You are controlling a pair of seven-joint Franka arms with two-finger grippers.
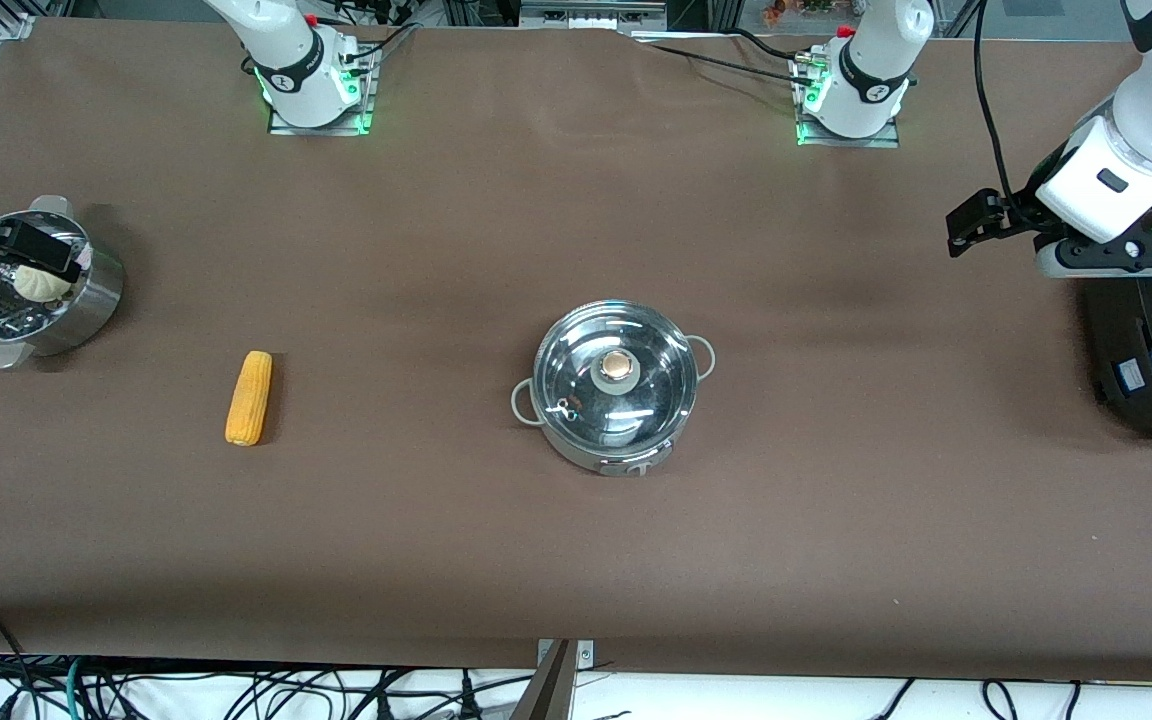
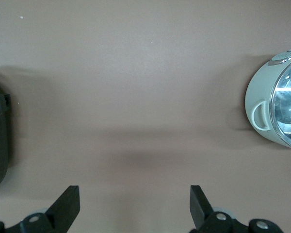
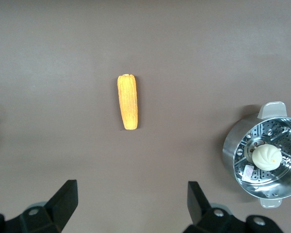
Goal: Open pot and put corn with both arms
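Starting from a wide stance, I am holding both grippers up and clear of the pot (image 1: 614, 398), which I am using as my landmark. It is sitting on the brown worktop (image 1: 576, 560) about midway between the two arm bases and nearer to the front camera than either.

My left gripper (image 2: 135, 206) is hovering over bare worktop next to the black rice cooker (image 1: 1151, 350), well apart from the pot toward the left arm's end. Its fingers (image 2: 68, 204) are spread wide and are holding nothing.

My right gripper (image 3: 132, 204) is hanging over bare worktop beside the steamer basket (image 3: 262, 158) with its pale bun (image 3: 266, 157), well apart from the pot toward the right arm's end. Its fingers (image 3: 65, 201) are likewise fully apart and empty.

The step in hand, as I judge it, is opening the pot. To do it well, I am planning to bring the left gripper down centred over the knob (image 1: 619, 367), close on it squarely, and lift the glass lid (image 1: 614, 385) straight up so that it is not scraping the rim.

The corn (image 1: 250, 397) is lying flat on the worktop, well apart from the pot toward the right arm's end, between pot and basket. It is a yellow-orange, husk-free cob, tapering slightly, its long axis pointing roughly toward the front camera. I am judging a grip across its middle to be the steadiest.
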